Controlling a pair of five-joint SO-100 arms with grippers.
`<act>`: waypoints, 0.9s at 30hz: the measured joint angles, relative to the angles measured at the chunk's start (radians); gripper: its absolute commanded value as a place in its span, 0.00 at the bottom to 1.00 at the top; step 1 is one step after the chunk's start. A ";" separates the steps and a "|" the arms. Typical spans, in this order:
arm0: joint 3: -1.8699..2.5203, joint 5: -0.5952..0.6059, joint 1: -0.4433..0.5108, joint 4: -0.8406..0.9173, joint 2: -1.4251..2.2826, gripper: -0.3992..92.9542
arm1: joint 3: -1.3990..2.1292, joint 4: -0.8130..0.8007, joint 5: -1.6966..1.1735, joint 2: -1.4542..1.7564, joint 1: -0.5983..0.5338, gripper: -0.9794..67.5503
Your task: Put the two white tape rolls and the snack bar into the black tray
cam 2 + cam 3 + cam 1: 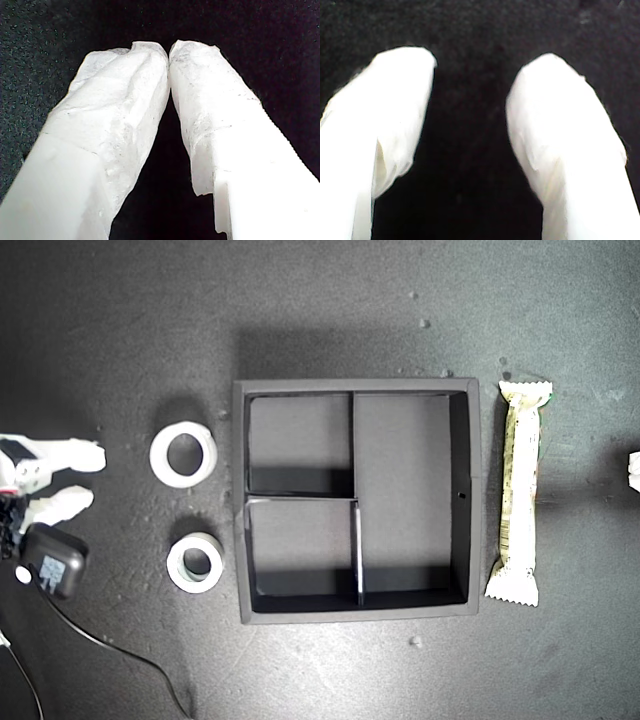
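Black tray [460, 495] centre of exterior view, all three compartments bare. Two white tape rolls on the bench [330, 300] left of it: larger roll [183, 454] above smaller roll [195, 562], both apart from the tray wall. Snack bar [518, 492] lies lengthwise just right of the tray. My first pincer [169, 54] clenched, tips touching, grasping nothing. My second pincer [470, 80] released, over bare bench.

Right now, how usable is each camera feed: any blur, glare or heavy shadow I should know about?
Exterior view: sharp and evenly lit, with dark shadows inside the black tray along its walls. First wrist view: my first gripper is in focus but blown out white, its jaws touching at the tips. Second wrist view: my second gripper is soft, overexposed, its jaws apart over dark tabletop.
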 measured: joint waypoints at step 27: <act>0.000 -0.112 0.012 -0.003 0.000 0.01 | 0.000 0.000 0.000 0.000 0.000 0.01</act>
